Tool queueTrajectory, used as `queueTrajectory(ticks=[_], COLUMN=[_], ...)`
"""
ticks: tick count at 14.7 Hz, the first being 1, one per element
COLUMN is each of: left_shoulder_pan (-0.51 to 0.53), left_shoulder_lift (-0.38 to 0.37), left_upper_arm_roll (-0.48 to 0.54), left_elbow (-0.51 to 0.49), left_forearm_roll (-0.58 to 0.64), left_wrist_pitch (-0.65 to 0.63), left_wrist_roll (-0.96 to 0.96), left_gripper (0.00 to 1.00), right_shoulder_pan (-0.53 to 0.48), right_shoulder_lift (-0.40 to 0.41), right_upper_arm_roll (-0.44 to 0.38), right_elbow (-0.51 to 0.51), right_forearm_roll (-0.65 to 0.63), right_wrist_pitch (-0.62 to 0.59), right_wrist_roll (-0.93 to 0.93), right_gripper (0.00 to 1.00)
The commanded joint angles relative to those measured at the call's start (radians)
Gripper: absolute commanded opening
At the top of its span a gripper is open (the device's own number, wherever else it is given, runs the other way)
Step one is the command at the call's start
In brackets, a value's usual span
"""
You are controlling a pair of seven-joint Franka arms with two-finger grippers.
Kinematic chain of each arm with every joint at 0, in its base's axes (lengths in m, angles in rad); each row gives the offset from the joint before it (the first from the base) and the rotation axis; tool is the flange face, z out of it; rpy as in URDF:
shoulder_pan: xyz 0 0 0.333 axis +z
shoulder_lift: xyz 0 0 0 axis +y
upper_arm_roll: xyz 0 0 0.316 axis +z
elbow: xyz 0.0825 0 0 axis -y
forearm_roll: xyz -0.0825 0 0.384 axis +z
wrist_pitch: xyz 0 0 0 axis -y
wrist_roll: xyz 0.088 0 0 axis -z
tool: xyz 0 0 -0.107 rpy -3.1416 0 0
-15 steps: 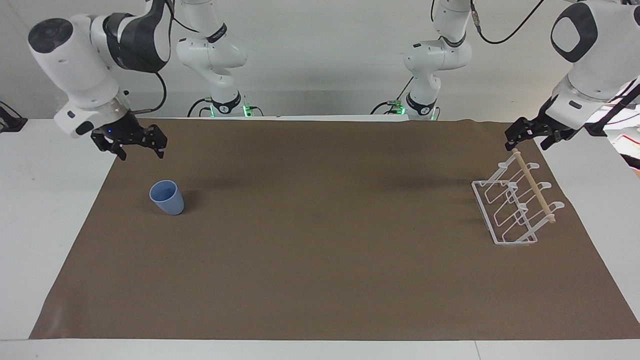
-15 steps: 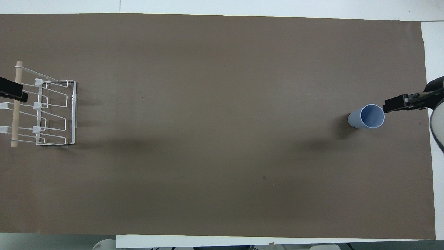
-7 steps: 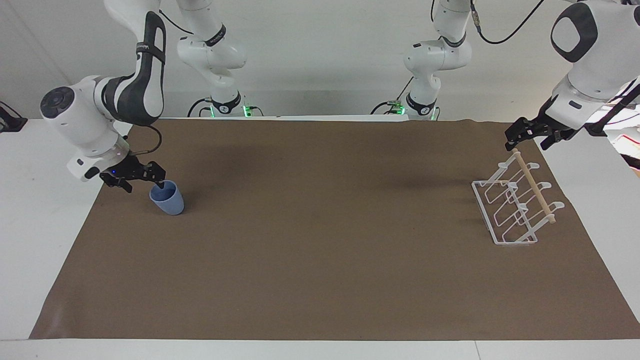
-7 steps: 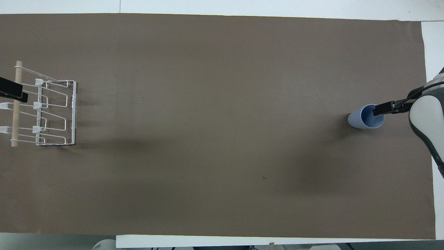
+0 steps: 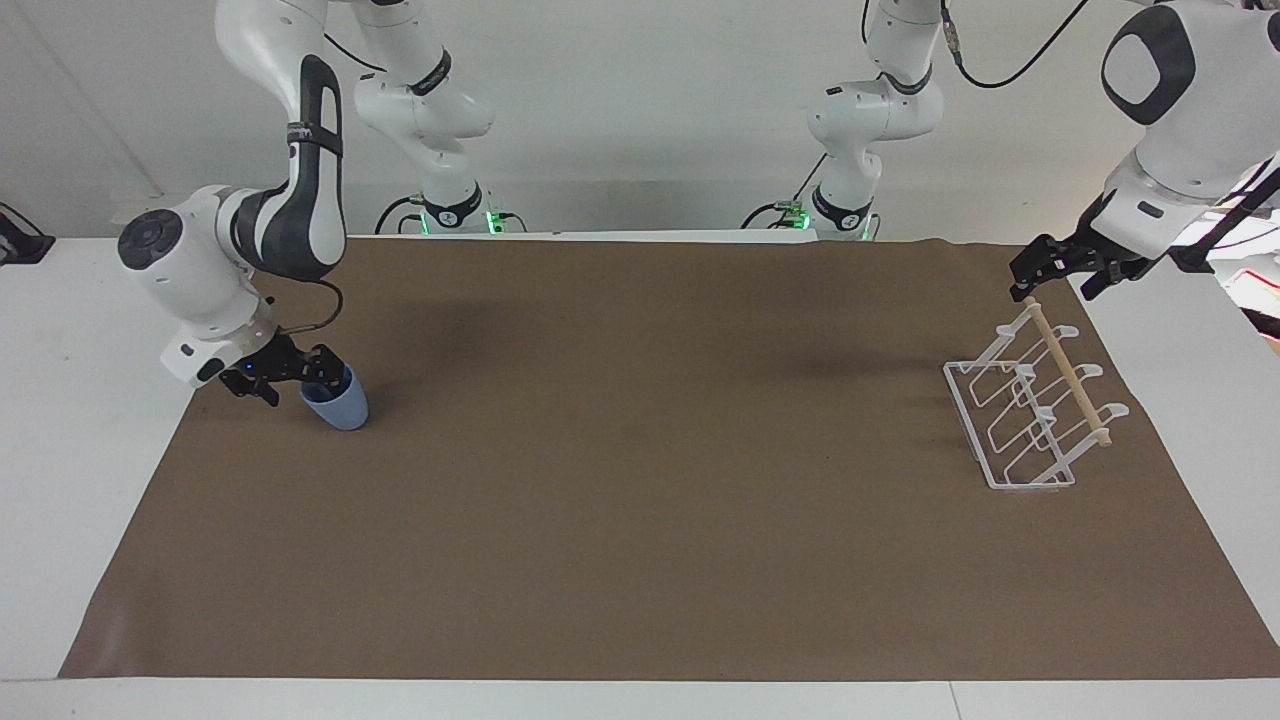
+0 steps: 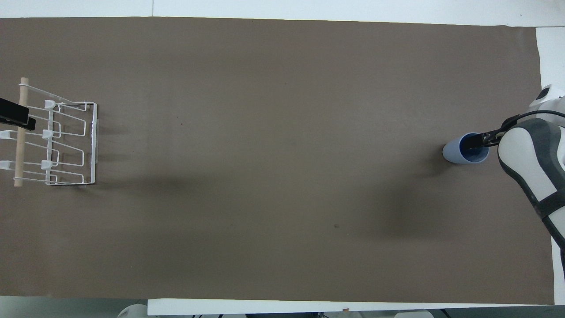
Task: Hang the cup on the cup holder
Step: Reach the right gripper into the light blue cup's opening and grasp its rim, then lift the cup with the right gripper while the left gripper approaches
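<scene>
The light-blue cup (image 5: 338,408) stands upright on the brown mat toward the right arm's end of the table; it also shows in the overhead view (image 6: 454,152). My right gripper (image 5: 297,385) is down at the cup, open, with one finger inside the rim and the other outside the wall; it also shows in the overhead view (image 6: 481,142). The white wire cup holder (image 5: 1030,420) with its wooden dowel stands toward the left arm's end (image 6: 66,145). My left gripper (image 5: 1062,285) waits open in the air over the dowel (image 6: 13,117).
A brown mat (image 5: 640,520) covers most of the white table. Bare white table (image 5: 90,400) borders it at both ends. Both arm bases stand at the table's edge on the robots' own end.
My right gripper has come down from above the table onto the cup, and one finger now sits inside the rim. The cup, the cup holder and the left arm have not moved.
</scene>
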Motion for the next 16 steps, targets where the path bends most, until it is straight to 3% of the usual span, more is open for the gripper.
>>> queueTrajectory(ticks=[1, 5, 6, 8, 11, 13, 16], left_shoulder_pan=[0.012, 0.012, 0.012, 0.012, 0.003, 0.001, -0.028], left_shoulder_lift=[-0.018, -0.017, -0.017, -0.018, -0.018, -0.018, -0.02], left_upper_arm_roll=[-0.006, -0.006, -0.006, -0.006, -0.005, -0.006, -0.02], left_elbow=[-0.016, -0.016, -0.016, -0.016, -0.017, -0.019, -0.02], left_forearm_roll=[0.007, 0.007, 0.007, 0.007, 0.014, 0.013, -0.011], left_wrist_pitch=[0.01, 0.01, 0.011, 0.01, 0.005, 0.002, 0.005], left_wrist_roll=[0.012, 0.012, 0.011, 0.009, 0.011, -0.018, -0.2], left_gripper=[1.0, 1.0, 1.0, 1.0, 1.0, 1.0, 1.0], right_shoulder_pan=[-0.003, 0.007, 0.007, 0.008, 0.008, 0.008, 0.011], right_shoulder_lift=[-0.005, -0.005, -0.003, 0.0, -0.006, -0.028, -0.043], right_upper_arm_roll=[0.0, 0.0, 0.0, 0.003, 0.043, 0.088, 0.143], right_elbow=[-0.021, -0.018, -0.01, 0.035, 0.195, 0.253, 0.254], right_forearm_roll=[0.016, 0.004, 0.003, 0.003, 0.024, 0.166, 0.463], right_wrist_pitch=[0.016, 0.005, -0.004, -0.065, -0.295, -0.412, -0.465], right_wrist_roll=[-0.031, -0.038, -0.056, -0.079, -0.096, -0.097, -0.079], right_gripper=[0.53, 0.06, 0.0, 0.0, 0.0, 0.0, 0.0])
